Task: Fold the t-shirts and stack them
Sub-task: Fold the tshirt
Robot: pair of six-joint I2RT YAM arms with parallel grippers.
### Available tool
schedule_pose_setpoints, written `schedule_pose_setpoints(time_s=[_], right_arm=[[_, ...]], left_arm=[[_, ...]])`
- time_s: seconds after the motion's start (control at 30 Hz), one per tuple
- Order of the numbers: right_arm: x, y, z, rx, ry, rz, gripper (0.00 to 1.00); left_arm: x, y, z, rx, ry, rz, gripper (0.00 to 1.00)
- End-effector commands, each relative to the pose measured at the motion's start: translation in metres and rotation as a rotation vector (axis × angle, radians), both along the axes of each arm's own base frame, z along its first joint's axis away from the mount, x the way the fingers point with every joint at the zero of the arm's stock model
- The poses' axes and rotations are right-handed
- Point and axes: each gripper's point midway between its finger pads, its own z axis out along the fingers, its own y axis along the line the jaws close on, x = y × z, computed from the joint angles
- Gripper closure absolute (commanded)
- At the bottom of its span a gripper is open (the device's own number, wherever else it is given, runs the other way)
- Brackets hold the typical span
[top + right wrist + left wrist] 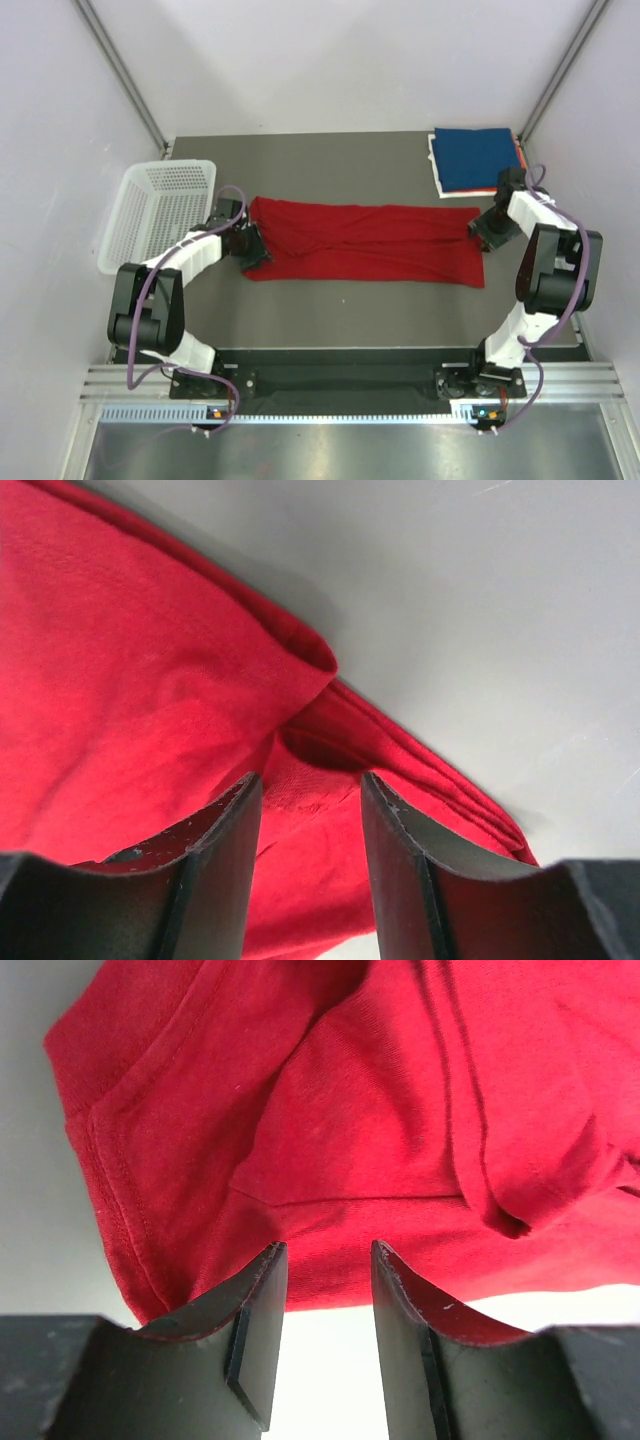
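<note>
The red t-shirt [365,243] lies mid-table as a long band running left to right, already doubled over on itself, with a twisted ridge through its middle. The left gripper [328,1250] sits at its left end and the right gripper [305,780] at its right end. Both have their jaws parted, with cloth under the tips but nothing pinched. The main risk, as I judge it, is a shallow bite: if either gripper catches only the top layer, the lower layers would slide out and the fold would open. Uneven lifting by the two arms could skew the band. The central ridge would probably be pressed in as a lump. The right end also lies near the folded stack at the far right, topped by the dark blue t-shirt [475,160], so a careless swing there might drag or nudge it. The orange t-shirt [521,155] and the white t-shirt [437,178] show only as slivers. How many layers the red band has cannot be made out, nor where its collar and sleeves sit. From above, the grippers cover both ends.
</note>
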Motion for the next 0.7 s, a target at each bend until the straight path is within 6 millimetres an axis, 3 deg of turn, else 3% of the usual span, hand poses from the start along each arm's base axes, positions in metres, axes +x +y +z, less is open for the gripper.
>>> schedule_pose_setpoints(time_s=[0.0,0.2,0.27,0.3,0.33,0.67], right_arm=[[0.013,-0.005,0.006,-0.026,-0.025,-0.019,0.55],[0.015,-0.004,-0.003,-0.021,-0.024,-0.013,0.6],[0.016,-0.005,-0.004,-0.024,-0.027,-0.012,0.7],[0.016,-0.006,-0.003,-0.029,-0.031,-0.013,0.9],[0.016,-0.008,-0.001,-0.036,-0.038,-0.021,0.99],[0.013,-0.03,0.023,-0.149,-0.06,-0.054,1.0]], left_arm=[[0.011,-0.002,0.0,-0.028,-0.05,0.029,0.55],[0.008,0.002,-0.008,-0.008,-0.03,0.041,0.55],[0.006,0.004,-0.011,0.004,-0.024,0.047,0.55],[0.007,0.006,-0.012,0.017,-0.026,0.056,0.55],[0.006,0.008,-0.015,0.024,-0.021,0.063,0.55],[-0.003,0.024,-0.038,0.109,0.041,0.098,0.55]])
